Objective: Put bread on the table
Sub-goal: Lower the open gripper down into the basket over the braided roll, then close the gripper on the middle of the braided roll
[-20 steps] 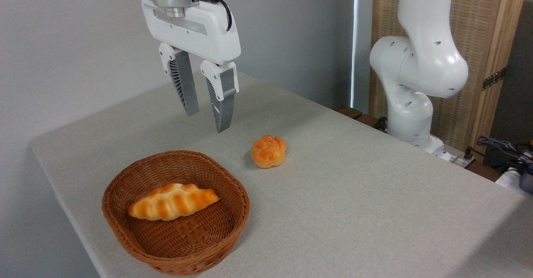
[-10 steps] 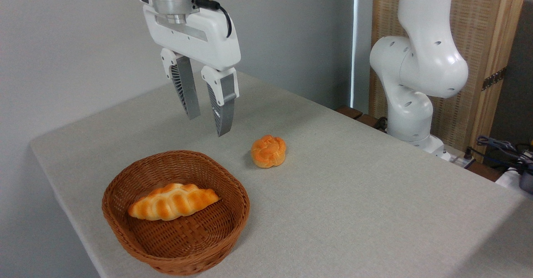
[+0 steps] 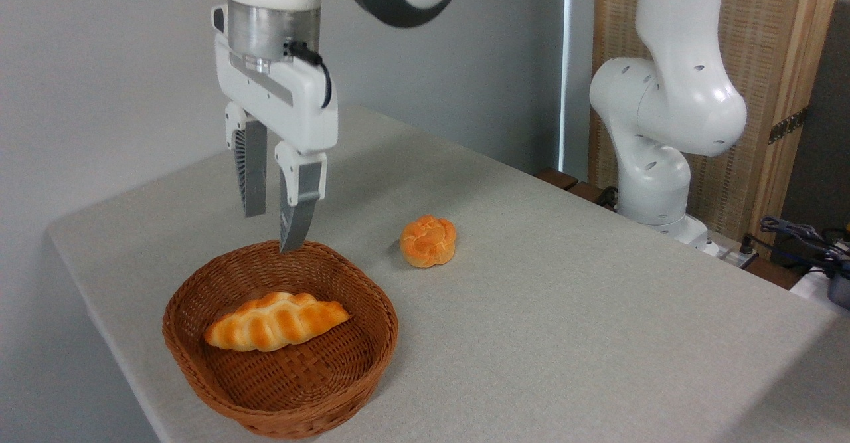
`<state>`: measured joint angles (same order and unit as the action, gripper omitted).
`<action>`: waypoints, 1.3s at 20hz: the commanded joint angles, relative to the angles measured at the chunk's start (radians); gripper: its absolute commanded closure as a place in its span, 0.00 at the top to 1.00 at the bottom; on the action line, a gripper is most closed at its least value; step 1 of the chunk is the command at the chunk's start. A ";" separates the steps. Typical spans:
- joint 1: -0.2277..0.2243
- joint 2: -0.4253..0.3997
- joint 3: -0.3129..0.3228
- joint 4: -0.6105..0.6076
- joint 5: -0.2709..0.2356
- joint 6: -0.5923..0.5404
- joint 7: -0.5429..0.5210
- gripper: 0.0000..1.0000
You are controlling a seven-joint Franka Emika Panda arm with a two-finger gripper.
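Bread point(image 3: 277, 321) lies inside the basket point(image 3: 372, 356), long axis running left to right, its right tip a little higher in the picture than its left; golden-orange crust with pale grooves, resting on the woven floor, apart from the side walls as far as can be seen. Basket sits near the front left corner of the surface point(image 3: 564, 337), its front wall close to the front edge. Gripper point(image 3: 271, 229) hangs above the basket's far rim, fingers pointing down, jaws parted with clear space between them and nothing held; the nearer fingertip shows right at the rim line, contact not possible to judge. No touch between gripper and bread; the loaf lies lower in the picture, toward the back of the basket. Small round bun point(image 3: 428, 240) rests on the bare surface to the right of the basket, well apart from its rim and right of the gripper. Robot base point(image 3: 654, 190) stands beyond the far right edge of the surface, in front of a woven screen point(image 3: 764, 38). Cables point(image 3: 797, 234) lie at the far right, off the surface.
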<state>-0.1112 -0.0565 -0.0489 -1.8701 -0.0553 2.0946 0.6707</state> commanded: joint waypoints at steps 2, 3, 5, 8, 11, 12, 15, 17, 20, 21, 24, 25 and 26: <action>0.005 -0.002 -0.002 -0.073 -0.012 0.044 0.275 1.00; 0.004 0.006 -0.002 -0.084 -0.008 0.045 0.324 1.00; 0.004 0.030 -0.002 -0.096 -0.005 0.074 0.400 1.00; 0.004 0.066 -0.002 -0.106 -0.005 0.134 0.463 1.00; 0.004 0.083 -0.014 -0.118 -0.003 0.160 0.464 1.00; 0.004 0.087 -0.022 -0.127 -0.004 0.172 0.464 1.00; 0.004 0.092 -0.026 -0.159 -0.012 0.200 0.463 1.00; 0.004 0.092 -0.032 -0.162 -0.015 0.202 0.463 1.00; 0.004 0.102 -0.034 -0.162 -0.023 0.203 0.461 1.00; 0.004 0.104 -0.034 -0.162 -0.021 0.203 0.463 1.00; 0.004 0.118 -0.034 -0.164 -0.018 0.237 0.463 1.00; 0.004 0.125 -0.035 -0.170 -0.017 0.258 0.463 1.00; 0.004 0.132 -0.040 -0.178 -0.012 0.275 0.463 1.00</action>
<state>-0.1110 0.0575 -0.0802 -2.0260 -0.0570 2.3027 1.1188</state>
